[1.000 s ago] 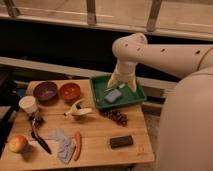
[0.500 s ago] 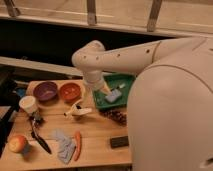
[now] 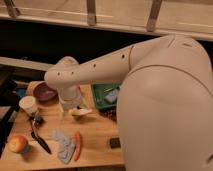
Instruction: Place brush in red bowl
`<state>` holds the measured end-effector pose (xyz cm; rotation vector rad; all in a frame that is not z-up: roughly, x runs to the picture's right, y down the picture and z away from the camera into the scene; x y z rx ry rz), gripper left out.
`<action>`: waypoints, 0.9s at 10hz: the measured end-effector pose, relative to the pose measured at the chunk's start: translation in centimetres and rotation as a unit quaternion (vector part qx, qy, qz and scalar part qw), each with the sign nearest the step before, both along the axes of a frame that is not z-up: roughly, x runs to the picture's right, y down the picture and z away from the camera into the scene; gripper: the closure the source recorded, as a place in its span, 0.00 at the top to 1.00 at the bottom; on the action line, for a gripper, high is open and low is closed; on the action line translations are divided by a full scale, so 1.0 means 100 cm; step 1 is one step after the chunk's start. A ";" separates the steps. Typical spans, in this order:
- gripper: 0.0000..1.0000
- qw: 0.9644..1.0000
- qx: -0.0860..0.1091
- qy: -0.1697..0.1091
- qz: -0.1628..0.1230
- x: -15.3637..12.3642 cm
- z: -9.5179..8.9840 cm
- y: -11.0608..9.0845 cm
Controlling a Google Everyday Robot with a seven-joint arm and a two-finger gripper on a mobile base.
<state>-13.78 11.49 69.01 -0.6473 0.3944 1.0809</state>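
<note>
The brush [image 3: 38, 134] lies on the wooden table [image 3: 95, 134] at the left, with its black handle running toward the front edge and its bristle head toward the white cup [image 3: 27, 105]. The red bowl is hidden behind my arm. My gripper [image 3: 71, 104] hangs at the end of the white arm over the middle-back of the table, to the right of the purple bowl [image 3: 44, 91] and to the right of and behind the brush.
An apple [image 3: 17, 144] sits at the front left. A grey cloth [image 3: 62, 145] and an orange carrot [image 3: 77, 145] lie at the front. A pale object [image 3: 81, 112] lies below the gripper. A green tray [image 3: 107, 95] stands at the back, and a small black block [image 3: 115, 143] lies at the front right.
The arm has swung left across the table and closer to the camera. It now covers the red bowl, which showed in the earlier frames. The objects on the table have not moved.
</note>
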 end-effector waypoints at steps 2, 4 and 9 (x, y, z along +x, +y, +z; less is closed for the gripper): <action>0.80 1.000 0.002 0.000 0.000 0.001 0.000 -0.001; 0.80 1.000 0.001 0.000 -0.001 0.001 0.001 -0.001; 0.80 0.999 0.034 -0.008 -0.025 -0.036 0.022 -0.032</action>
